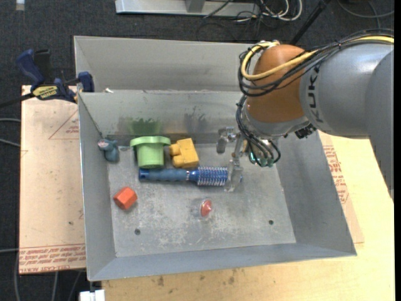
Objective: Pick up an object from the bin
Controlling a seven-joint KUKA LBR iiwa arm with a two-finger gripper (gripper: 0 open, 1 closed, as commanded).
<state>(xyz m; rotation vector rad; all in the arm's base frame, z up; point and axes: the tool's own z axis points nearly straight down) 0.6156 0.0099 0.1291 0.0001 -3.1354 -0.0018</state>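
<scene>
step: closing in to grasp | gripper: 2 fingers apart, nothing between them | nearest thing: blue plastic brush with bristled head, mid-bin, bristle end just beside 1 finger | do well: straddle the head squarely, descend straight, likely sparing yellow plastic block behind the handle

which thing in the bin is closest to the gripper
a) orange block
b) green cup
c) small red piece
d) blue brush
d: the gripper hangs right at the bristle end of the blue brush, while the green cup and the orange block lie farther to the left.
</scene>
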